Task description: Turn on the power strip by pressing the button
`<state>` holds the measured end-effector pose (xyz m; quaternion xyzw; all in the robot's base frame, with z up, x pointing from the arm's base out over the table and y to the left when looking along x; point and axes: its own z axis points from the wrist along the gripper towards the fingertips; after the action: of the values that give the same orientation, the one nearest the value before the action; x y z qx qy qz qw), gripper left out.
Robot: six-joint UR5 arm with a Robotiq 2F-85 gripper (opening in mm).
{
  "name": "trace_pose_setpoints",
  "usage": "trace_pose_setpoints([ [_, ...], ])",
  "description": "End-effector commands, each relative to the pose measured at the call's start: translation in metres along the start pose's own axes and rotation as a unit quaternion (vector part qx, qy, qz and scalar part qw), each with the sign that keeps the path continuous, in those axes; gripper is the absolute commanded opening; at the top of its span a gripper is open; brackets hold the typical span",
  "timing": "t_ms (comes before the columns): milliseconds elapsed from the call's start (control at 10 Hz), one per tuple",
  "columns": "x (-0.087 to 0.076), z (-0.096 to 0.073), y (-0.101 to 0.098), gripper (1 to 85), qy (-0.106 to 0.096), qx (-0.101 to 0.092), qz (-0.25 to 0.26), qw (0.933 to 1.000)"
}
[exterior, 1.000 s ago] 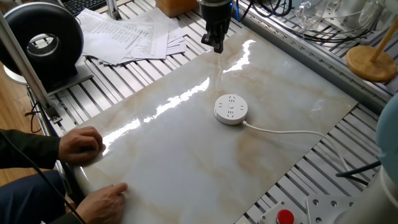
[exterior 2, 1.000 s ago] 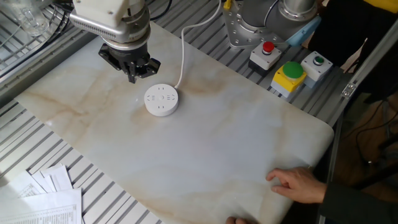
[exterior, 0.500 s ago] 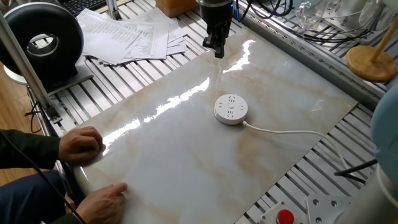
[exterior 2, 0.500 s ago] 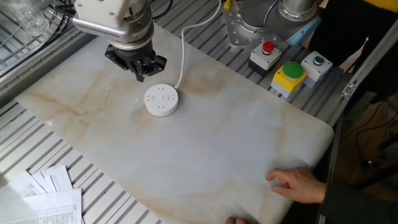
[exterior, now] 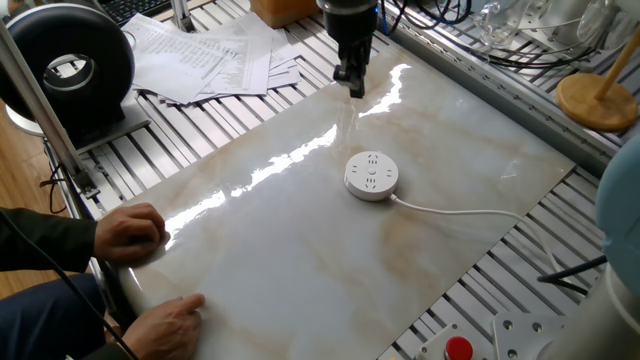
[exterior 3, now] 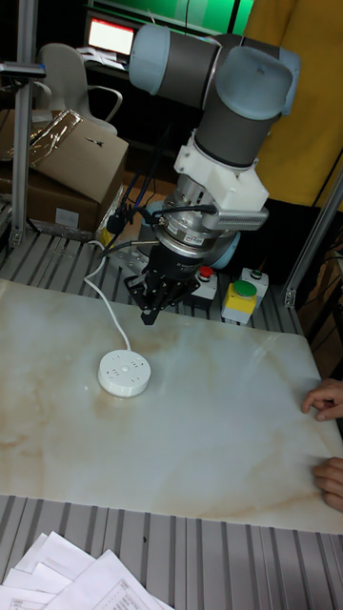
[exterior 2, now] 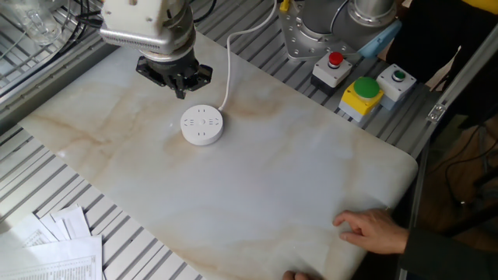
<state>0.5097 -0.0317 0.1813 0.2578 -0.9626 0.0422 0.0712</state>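
The power strip (exterior: 371, 175) is a small round white puck lying flat on the marble slab (exterior: 300, 250), with grey socket slots on top and a thin white cord (exterior: 460, 210) running off it. It also shows as the power strip (exterior 2: 201, 125) and the power strip (exterior 3: 125, 373). I cannot make out its button. My gripper (exterior 2: 182, 92) hangs above the slab just beyond the puck, near the cord (exterior 2: 228, 70), not touching either. The gripper (exterior 3: 148, 319) points down and its fingertips meet at one tip, shut on nothing. It also appears as the gripper (exterior: 356, 88).
A person's hands (exterior: 130, 232) rest on the slab's near edge. Loose papers (exterior: 200, 55) and a black round device (exterior: 70, 65) lie beyond the slab. A box with a green button on yellow (exterior 2: 362, 93) and a red stop button (exterior 2: 334, 61) sit by the robot base.
The gripper has shifted a few centimetres sideways along the far side of the power strip, toward the cord. The power strip and the hands have not moved.
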Motion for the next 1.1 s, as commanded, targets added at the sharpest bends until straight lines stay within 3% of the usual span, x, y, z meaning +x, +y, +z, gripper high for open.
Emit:
trace_pose_setpoints([
  [0, 0.014, 0.036, 0.0, 1.3, -0.01, 0.014, -0.011, 0.9998],
  [200, 0.006, 0.059, -0.001, 1.3, -0.027, 0.039, -0.005, 0.9989],
  [400, -0.002, 0.082, 0.0, 1.3, -0.045, 0.034, -0.021, 0.9982],
  [500, -0.01, 0.092, 0.004, 1.3, -0.061, 0.022, -0.024, 0.9976],
  [600, -0.011, 0.097, 0.004, 1.3, -0.063, 0.02, -0.033, 0.9973],
  [700, -0.007, 0.098, -0.009, 1.3, -0.056, 0.041, -0.046, 0.9965],
  [900, -0.01, 0.099, -0.005, 4.0, -0.062, 0.031, -0.058, 0.9959],
  [1000, -0.006, 0.099, -0.009, 32.0, -0.053, 0.039, -0.088, 0.994],
])
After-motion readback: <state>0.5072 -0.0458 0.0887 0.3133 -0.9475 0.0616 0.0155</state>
